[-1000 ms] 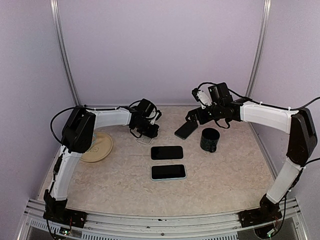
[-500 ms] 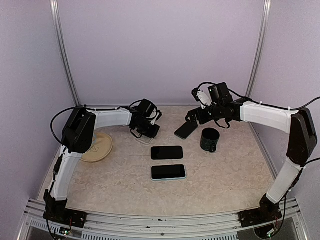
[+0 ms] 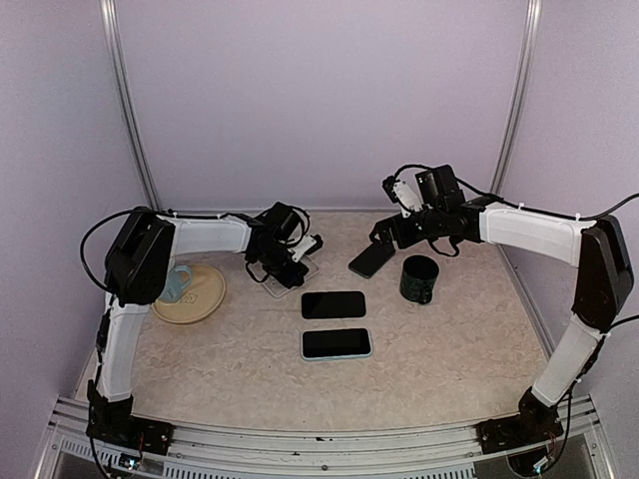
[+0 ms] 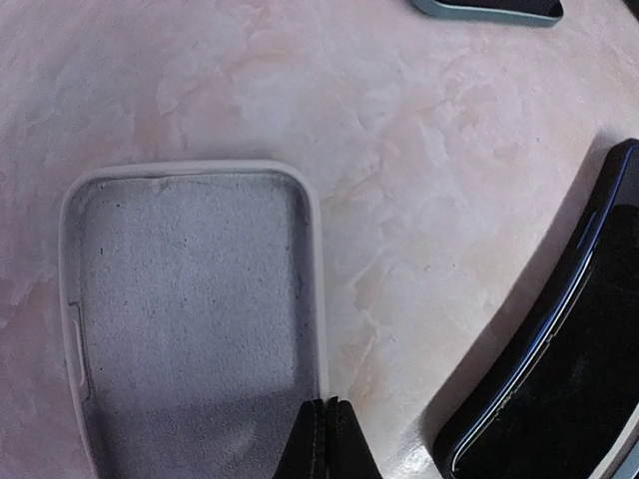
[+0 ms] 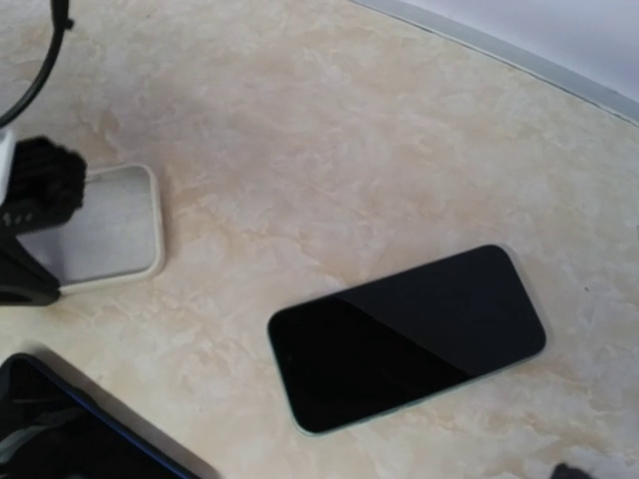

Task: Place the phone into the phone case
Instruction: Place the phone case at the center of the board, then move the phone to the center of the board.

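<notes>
The white phone case (image 3: pixel 272 287) lies open side up at the back left of centre. Its grey lining shows in the left wrist view (image 4: pixel 190 319). My left gripper (image 3: pixel 288 271) is shut on the case's right rim (image 4: pixel 326 424). My right gripper (image 3: pixel 387 238) is open above a dark phone (image 3: pixel 370 259) that lies on the table. That phone shows in the middle of the right wrist view (image 5: pixel 70 429). A black phone (image 3: pixel 333 304) and a pale-rimmed phone (image 3: pixel 336 343) lie flat at the centre. One of them shows in the right wrist view (image 5: pixel 404 334).
A black cup (image 3: pixel 419 279) stands just right of the phone under my right gripper. A tan plate (image 3: pixel 205 299) with a pale blue object (image 3: pixel 178 282) on it lies at the left. A dark phone (image 4: pixel 559 379) lies close to the right of the case. Walls close in the back and sides.
My left arm has swung to the left and slid the case a little left and toward the near side. The pale blue object on the plate has come into view. The right arm has not moved.
</notes>
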You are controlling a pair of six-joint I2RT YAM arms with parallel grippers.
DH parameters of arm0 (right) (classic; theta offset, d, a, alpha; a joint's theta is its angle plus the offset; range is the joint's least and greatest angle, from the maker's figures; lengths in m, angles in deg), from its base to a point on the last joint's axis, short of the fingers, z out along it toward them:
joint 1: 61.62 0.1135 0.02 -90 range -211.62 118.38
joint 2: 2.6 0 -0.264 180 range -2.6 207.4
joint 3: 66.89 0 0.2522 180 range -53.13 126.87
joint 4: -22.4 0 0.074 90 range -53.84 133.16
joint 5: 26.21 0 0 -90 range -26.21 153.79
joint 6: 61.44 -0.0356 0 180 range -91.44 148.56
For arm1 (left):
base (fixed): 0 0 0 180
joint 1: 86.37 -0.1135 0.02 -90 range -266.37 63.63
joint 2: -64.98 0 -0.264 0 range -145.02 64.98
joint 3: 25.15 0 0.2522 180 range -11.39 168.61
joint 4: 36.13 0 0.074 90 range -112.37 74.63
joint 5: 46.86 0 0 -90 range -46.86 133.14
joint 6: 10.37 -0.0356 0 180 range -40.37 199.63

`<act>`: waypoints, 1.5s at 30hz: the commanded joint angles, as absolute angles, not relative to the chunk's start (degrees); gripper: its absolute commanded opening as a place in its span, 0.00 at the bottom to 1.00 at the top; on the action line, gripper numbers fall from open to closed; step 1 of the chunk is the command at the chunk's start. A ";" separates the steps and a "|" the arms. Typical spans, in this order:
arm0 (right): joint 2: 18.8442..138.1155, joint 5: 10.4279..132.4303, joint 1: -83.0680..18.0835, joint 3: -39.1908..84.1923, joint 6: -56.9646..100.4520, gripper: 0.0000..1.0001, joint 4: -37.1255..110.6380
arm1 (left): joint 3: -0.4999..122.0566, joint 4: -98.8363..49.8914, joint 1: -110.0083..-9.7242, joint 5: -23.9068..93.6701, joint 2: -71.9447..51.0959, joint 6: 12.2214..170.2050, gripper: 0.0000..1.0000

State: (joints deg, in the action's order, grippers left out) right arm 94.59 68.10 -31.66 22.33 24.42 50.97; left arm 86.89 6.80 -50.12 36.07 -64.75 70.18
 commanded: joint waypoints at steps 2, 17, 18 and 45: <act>95.70 68.76 -31.38 22.12 24.17 1.00 50.88 | 86.08 12.06 -50.47 37.04 -62.59 61.04 0.00; 99.10 65.65 -31.60 26.69 25.54 1.00 52.68 | 85.36 9.15 -52.24 35.43 -59.08 62.26 0.62; 99.58 65.42 -31.75 27.67 25.72 1.00 53.28 | 85.05 8.58 -52.21 34.62 -58.23 62.93 0.65; 128.18 50.74 -44.40 63.39 33.39 1.00 69.47 | 96.65 -5.95 -44.53 40.68 -66.68 87.12 0.99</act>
